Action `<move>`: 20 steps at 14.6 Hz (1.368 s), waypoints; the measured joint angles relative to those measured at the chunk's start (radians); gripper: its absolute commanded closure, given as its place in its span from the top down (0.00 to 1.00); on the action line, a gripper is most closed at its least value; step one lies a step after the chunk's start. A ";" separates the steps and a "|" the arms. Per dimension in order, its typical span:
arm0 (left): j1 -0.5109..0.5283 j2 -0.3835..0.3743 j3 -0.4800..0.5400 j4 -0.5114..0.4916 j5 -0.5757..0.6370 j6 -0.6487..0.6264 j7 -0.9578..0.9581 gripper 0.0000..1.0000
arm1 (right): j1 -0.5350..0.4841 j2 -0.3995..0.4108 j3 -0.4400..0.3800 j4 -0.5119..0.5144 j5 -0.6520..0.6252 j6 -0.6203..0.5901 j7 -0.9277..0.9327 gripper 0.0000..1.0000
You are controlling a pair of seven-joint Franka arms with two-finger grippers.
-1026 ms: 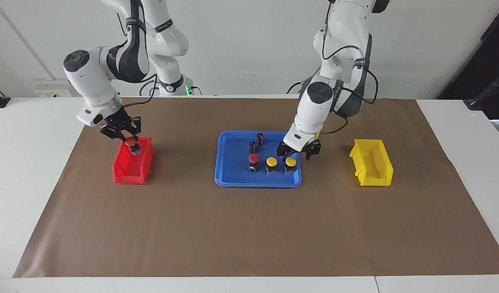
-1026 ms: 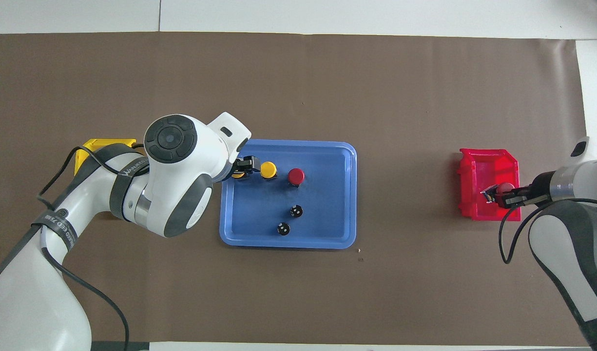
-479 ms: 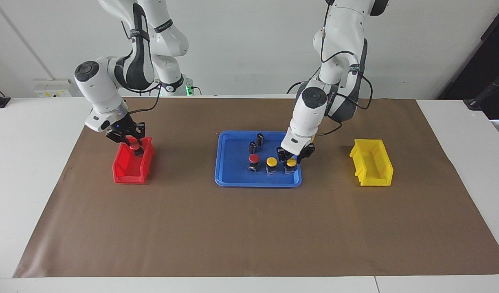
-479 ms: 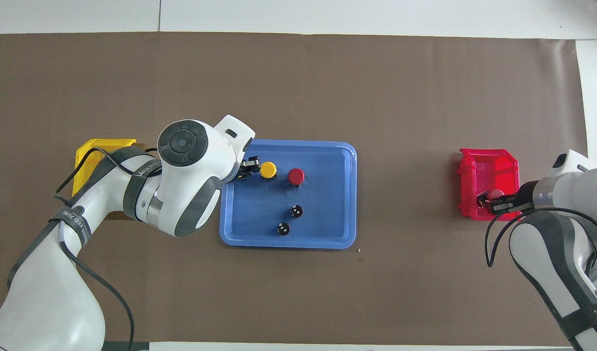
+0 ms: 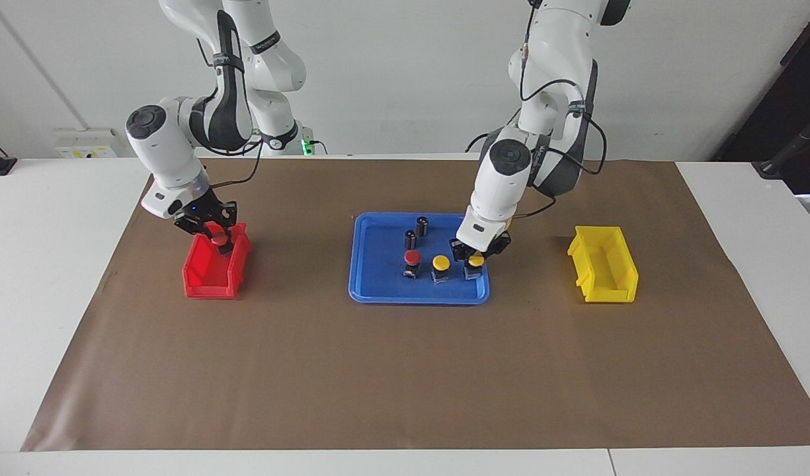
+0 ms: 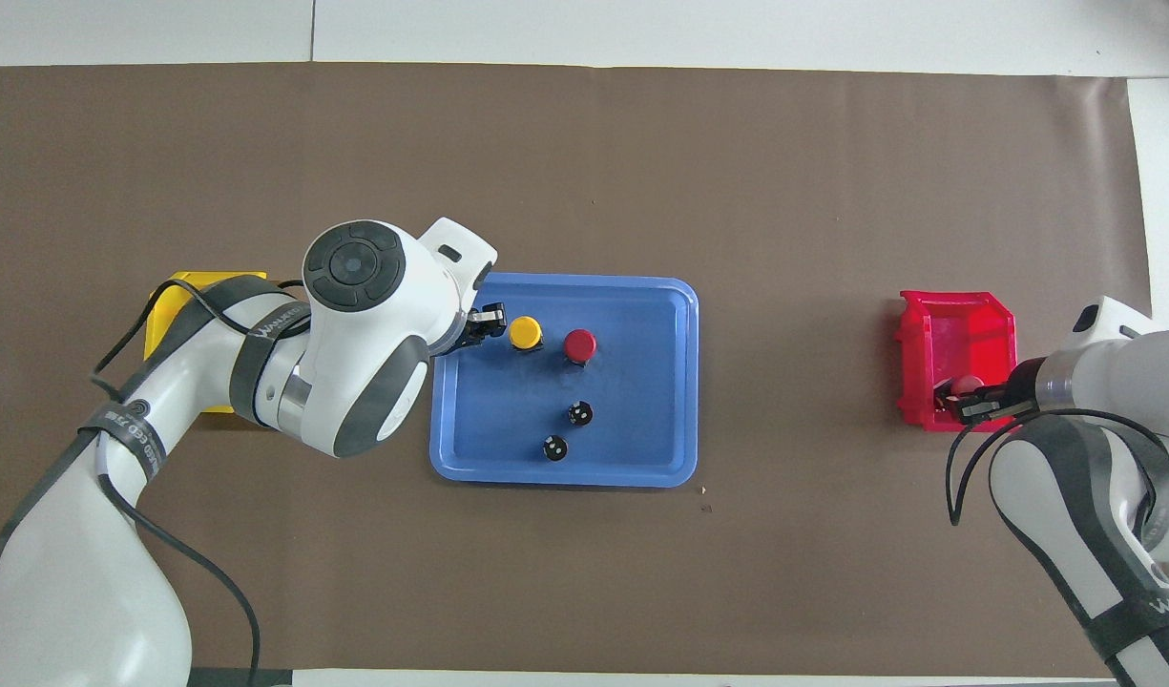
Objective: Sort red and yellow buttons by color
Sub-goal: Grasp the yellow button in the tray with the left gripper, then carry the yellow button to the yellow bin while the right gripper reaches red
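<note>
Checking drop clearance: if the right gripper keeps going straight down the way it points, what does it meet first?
Probably the red bin's floor: the right gripper points down into it, holding a red button. Depth unclear.

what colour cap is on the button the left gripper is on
Yellow: the left gripper is shut on the yellow button, clearest in the facing view.

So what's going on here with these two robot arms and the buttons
They're sorting buttons by colour. The left gripper has shut on a yellow button in the blue tray. The right gripper holds a red button over the red bin. One red and one yellow wait in the tray; the yellow bin looks empty.
</note>
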 measured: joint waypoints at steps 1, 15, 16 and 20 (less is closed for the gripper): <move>0.019 -0.030 0.003 0.038 0.000 -0.082 0.025 0.02 | 0.000 0.000 0.000 0.000 -0.001 0.000 0.000 0.64; 0.555 -0.156 0.029 0.154 0.056 -0.360 0.865 0.02 | 0.542 0.286 0.027 0.719 -0.044 -0.362 0.801 0.78; 0.558 -0.155 0.029 0.148 0.056 -0.342 0.871 0.02 | 0.593 0.320 0.027 0.736 -0.047 -0.329 0.877 0.78; 0.563 -0.154 0.028 0.085 0.057 -0.243 0.872 0.02 | 0.682 0.423 0.025 0.755 -0.048 -0.218 1.039 0.78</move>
